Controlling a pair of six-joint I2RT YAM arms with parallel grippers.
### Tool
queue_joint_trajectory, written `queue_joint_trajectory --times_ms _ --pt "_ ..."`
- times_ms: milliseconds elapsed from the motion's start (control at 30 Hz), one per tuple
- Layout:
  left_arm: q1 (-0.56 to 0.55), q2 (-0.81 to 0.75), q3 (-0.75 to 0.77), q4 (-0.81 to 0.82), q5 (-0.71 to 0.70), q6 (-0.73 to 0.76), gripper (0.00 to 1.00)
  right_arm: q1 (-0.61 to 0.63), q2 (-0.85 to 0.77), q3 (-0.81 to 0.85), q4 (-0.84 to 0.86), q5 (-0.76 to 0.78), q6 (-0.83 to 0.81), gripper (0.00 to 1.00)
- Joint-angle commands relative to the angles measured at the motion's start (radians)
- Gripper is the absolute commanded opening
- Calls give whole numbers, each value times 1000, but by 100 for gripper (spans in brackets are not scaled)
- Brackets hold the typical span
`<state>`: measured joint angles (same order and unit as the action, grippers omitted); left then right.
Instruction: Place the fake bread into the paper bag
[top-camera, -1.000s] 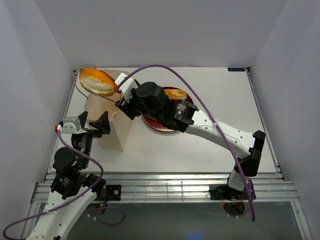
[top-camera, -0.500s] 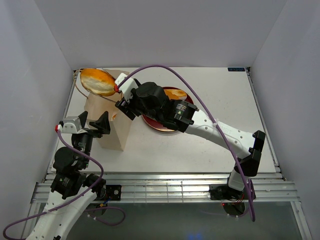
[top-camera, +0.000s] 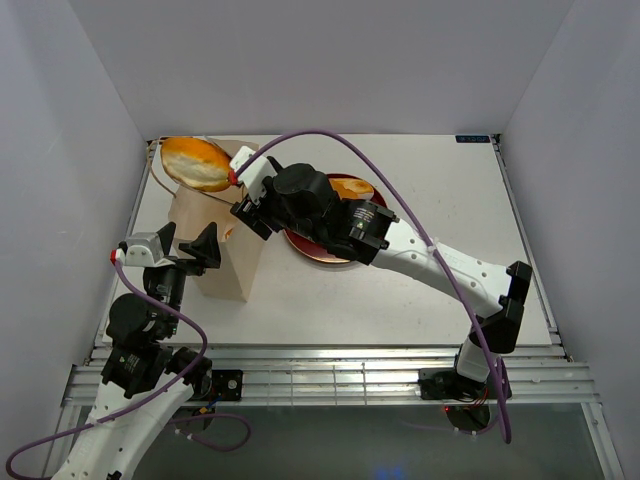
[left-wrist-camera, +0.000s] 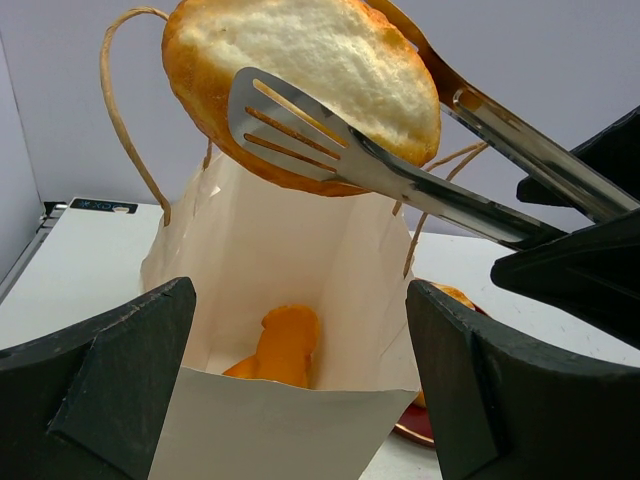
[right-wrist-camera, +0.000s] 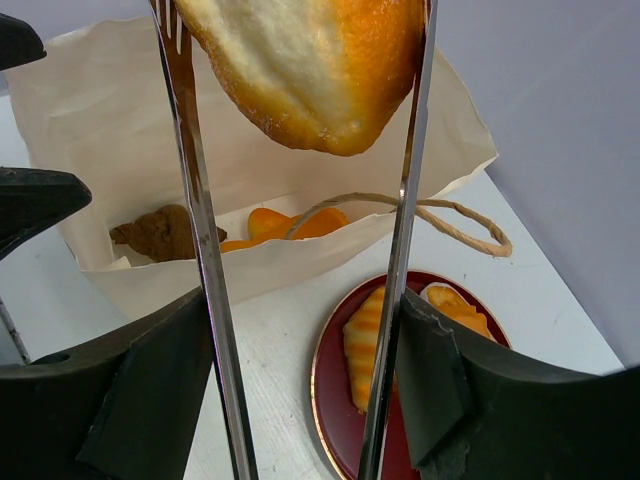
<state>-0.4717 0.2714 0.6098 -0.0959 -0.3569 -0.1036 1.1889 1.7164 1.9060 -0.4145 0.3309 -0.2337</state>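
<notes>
Right gripper (top-camera: 243, 207): I see it pressed onto the handles of the tongs (left-wrist-camera: 400, 185), squeezing them together, with its arm reaching across the table (top-camera: 400, 310) from the right
Tongs: I see two thin metal arms, one slotted blade under the loaf and the other arm over it; in the right wrist view they run up either side of the bread
Held bread (top-camera: 197, 163): a flat oval loaf, golden-orange at the rim and pale on its face, clamped between the tong blades and tilted; I place it in the air above the far end of the bag's open mouth, not inside
Paper bag (top-camera: 225, 270): cream-beige, upright at the left of the table with its mouth open; one brown cord handle (left-wrist-camera: 115, 100) loops up beside the loaf, and I see the other hanging over the wall on the plate side
Inside the bag: I count an orange pastry (left-wrist-camera: 285, 345) at the bottom, and the right wrist view adds a brown croissant (right-wrist-camera: 160, 232) beside it
Left gripper (top-camera: 188, 245): fingers spread wide and gripping nothing, at the near end of the bag with the mouth between them in its own camera; I cannot tell whether they touch the paper
Plate (right-wrist-camera: 330, 420): dark red and round, on the table just beside the bag, partly under the right arm
On the plate: I make out two more orange pastries (right-wrist-camera: 370, 335), side by side
</notes>
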Motion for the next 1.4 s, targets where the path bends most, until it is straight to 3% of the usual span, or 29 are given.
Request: queue_joint_trajectory --times_ms 0,667,833,1367 --pt "-4 9 -7 5 15 4 97 2 -60 48 83 5 -36 71" --pt "-4 11 -7 5 15 4 97 2 -78 38 80 5 -50 75" --pt "-4 11 -7 5 15 4 97 3 -89 13 94 5 -53 69" --pt "-2 15 -7 7 18 4 97 3 -118 -2 120 2 -56 68"
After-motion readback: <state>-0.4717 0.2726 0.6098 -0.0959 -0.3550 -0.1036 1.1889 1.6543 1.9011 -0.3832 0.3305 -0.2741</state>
